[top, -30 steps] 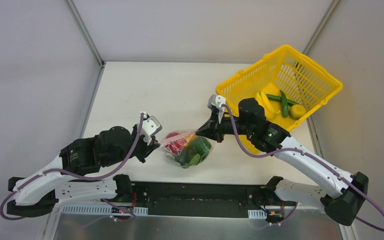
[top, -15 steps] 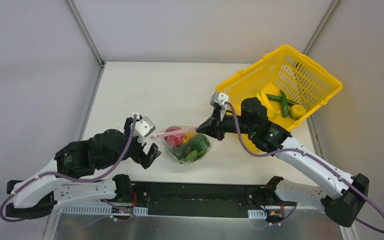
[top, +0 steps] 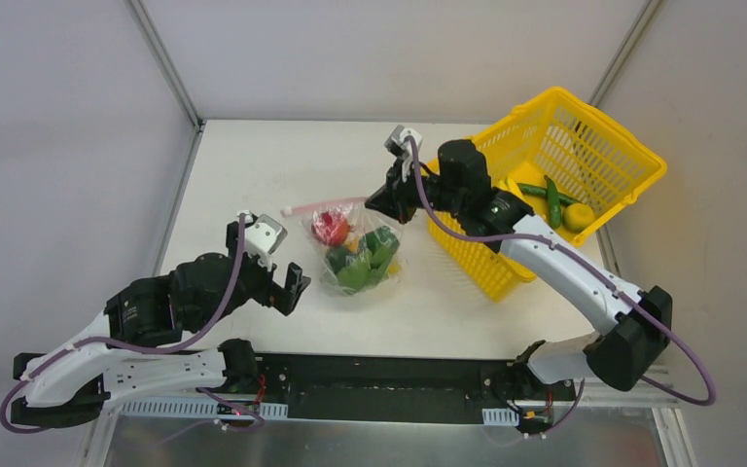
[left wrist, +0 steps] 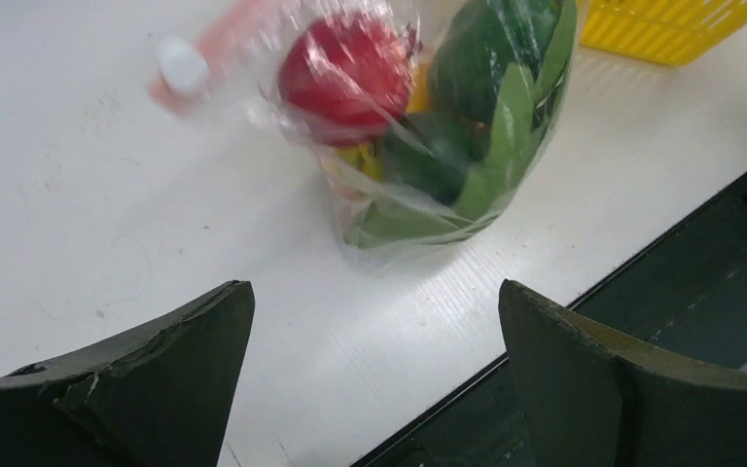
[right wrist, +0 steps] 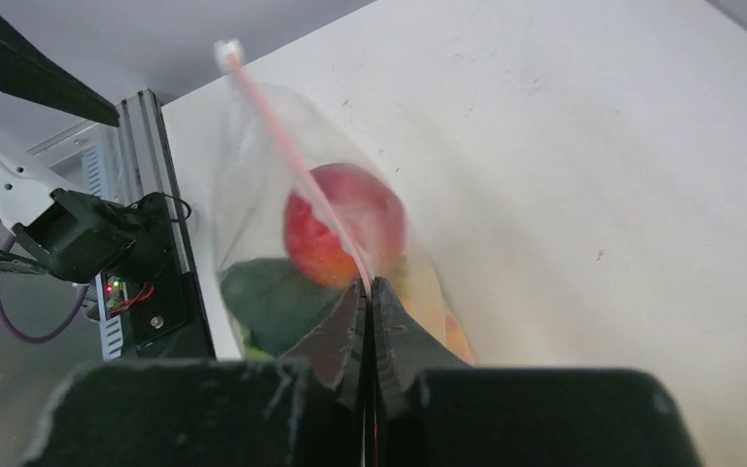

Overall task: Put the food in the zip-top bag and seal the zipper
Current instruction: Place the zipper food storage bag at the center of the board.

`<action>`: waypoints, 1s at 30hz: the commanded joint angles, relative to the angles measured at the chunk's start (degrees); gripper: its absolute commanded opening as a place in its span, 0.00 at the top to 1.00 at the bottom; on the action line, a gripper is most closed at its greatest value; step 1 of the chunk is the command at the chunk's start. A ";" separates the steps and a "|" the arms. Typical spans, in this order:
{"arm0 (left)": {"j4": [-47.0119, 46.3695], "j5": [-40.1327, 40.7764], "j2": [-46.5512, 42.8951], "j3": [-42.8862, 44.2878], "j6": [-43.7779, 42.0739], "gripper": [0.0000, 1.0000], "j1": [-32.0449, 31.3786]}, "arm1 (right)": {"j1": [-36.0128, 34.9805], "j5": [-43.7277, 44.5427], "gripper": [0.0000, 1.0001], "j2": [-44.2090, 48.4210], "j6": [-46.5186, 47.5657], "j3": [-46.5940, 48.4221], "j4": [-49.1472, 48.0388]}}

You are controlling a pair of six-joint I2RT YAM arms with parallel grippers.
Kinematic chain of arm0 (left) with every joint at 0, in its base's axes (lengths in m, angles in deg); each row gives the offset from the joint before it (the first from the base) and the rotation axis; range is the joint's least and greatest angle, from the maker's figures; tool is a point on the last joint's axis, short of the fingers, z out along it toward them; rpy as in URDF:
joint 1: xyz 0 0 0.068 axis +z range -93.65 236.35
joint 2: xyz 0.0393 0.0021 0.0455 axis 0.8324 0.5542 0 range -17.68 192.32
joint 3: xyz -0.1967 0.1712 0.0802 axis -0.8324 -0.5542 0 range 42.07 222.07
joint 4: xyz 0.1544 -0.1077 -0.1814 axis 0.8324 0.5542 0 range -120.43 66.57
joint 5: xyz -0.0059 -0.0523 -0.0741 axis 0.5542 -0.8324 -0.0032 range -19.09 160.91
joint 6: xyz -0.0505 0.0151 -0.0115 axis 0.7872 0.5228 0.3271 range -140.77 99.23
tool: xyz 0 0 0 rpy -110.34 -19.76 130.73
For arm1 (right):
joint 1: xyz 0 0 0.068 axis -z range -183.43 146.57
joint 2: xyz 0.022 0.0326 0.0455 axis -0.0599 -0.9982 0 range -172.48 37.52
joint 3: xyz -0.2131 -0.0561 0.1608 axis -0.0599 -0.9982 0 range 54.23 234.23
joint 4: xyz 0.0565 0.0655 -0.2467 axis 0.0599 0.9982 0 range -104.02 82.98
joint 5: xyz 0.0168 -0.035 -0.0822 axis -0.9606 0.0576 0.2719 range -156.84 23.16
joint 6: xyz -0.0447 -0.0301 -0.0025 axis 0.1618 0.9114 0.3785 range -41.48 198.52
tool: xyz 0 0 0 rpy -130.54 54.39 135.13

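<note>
Nearest the table's front edge, the left gripper [top: 290, 288] is spread wide and empty, just short of the zip-top bag [top: 355, 255]. The bag, packed with food [top: 331, 228], is held up by its zipper [top: 326, 205]. One end of the zipper is pinched in the closed right gripper [top: 374, 199], probably for sealing. Beyond, bananas, cucumbers and a round yellow fruit lie in the yellow basket [top: 584, 146].

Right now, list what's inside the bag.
The bag holds a red tomato and green vegetables. A yellow-orange piece peeks between them; the greens cover most of it, so its kind and anything underneath cannot be seen.
</note>
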 commanded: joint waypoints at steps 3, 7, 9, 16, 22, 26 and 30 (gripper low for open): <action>-1.87 8.55 -4.69 -2.69 5.08 0.01 0.30 | 7.07 -11.67 1.00 -7.25 5.99 14.82 -0.38; -3.32 11.12 -8.80 -4.15 6.19 0.01 0.35 | 7.31 -14.61 1.00 -10.86 10.17 20.25 2.89; -3.19 12.07 -10.84 -4.76 7.06 0.01 0.34 | 7.23 -16.34 1.00 -10.49 10.93 18.99 3.40; -4.37 15.26 -15.69 -8.12 9.02 0.01 0.34 | -0.16 -24.30 0.96 -3.02 9.72 0.04 5.52; -2.64 16.82 -12.21 -5.89 8.88 0.01 0.35 | -4.00 -28.64 0.48 7.35 -1.89 -12.06 0.37; -4.32 15.95 -9.28 -5.66 7.97 0.01 0.36 | -3.93 -20.21 0.34 14.75 -2.81 -15.88 -3.98; -3.88 14.59 -5.99 -5.07 8.57 0.01 0.37 | -3.90 -5.37 0.31 16.99 -5.78 -17.86 -3.08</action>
